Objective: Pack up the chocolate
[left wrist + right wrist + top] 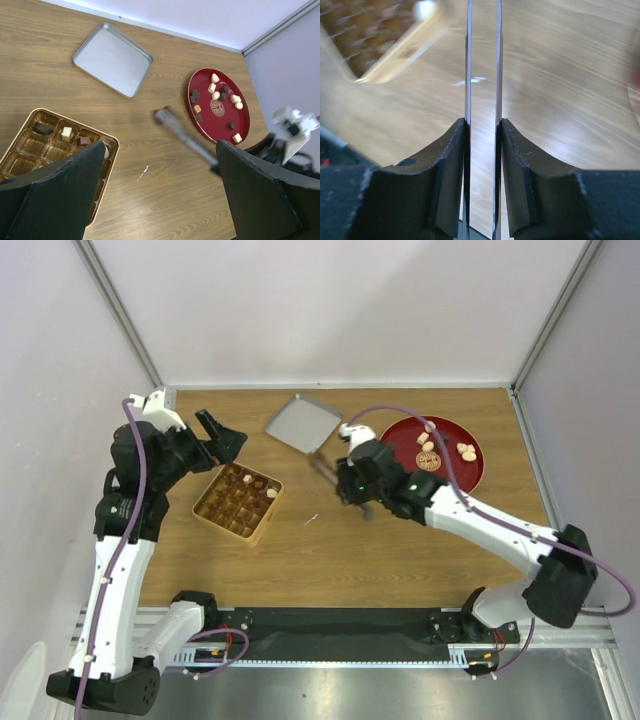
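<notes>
Several pieces of chocolate [465, 451] [215, 78], cream, tan and dark, lie on a red plate [473, 472] [215, 127] at the back right. A few more [66, 133] sit in the compartments of the tan box [238, 502] [30, 150]. My right gripper [350, 490] [483, 122] is shut on thin metal tongs [322, 468] [180, 134] [468, 60], which point between plate and box. A small dark brown bit shows at their blurred tip [164, 110]. My left gripper [220, 435] [157, 200] hangs open above the box's far side, with nothing between its fingers.
A silver metal lid [303, 422] [112, 59] lies at the back of the table, between box and plate. A tiny white scrap [312, 520] [143, 172] [470, 81] lies on the wood right of the box. White walls close in the table at the back and sides.
</notes>
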### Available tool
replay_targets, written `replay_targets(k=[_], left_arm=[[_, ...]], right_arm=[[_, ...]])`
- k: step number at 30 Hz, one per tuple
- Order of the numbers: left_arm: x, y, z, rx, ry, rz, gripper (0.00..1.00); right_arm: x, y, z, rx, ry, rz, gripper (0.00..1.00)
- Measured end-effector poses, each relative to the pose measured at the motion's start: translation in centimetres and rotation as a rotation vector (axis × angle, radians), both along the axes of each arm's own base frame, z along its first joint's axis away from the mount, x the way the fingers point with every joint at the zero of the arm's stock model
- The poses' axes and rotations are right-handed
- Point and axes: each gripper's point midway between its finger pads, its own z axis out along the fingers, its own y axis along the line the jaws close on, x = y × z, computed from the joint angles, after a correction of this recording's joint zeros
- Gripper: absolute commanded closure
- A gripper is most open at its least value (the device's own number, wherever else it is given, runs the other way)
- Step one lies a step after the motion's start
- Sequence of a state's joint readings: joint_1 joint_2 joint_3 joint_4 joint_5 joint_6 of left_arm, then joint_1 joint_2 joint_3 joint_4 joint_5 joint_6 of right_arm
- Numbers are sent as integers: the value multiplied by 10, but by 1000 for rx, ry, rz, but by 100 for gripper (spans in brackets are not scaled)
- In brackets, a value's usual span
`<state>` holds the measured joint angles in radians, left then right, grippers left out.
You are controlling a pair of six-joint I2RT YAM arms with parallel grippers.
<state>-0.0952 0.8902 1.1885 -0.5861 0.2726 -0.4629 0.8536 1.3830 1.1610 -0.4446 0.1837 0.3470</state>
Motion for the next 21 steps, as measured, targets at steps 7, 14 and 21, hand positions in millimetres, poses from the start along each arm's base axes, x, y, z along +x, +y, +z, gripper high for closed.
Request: replay_targets(k=[7,14,21], left_arm=[[-3,1,9,-1,-21,6,0],[-5,1,10,-2,-26,6,0],[-6,2,11,-2,-32,6,0]], right_arm=[[-37,91,-17,86,4,234,71],[-59,146,-28,146,10,366,71],[-52,161,-47,124,16,368,70]])
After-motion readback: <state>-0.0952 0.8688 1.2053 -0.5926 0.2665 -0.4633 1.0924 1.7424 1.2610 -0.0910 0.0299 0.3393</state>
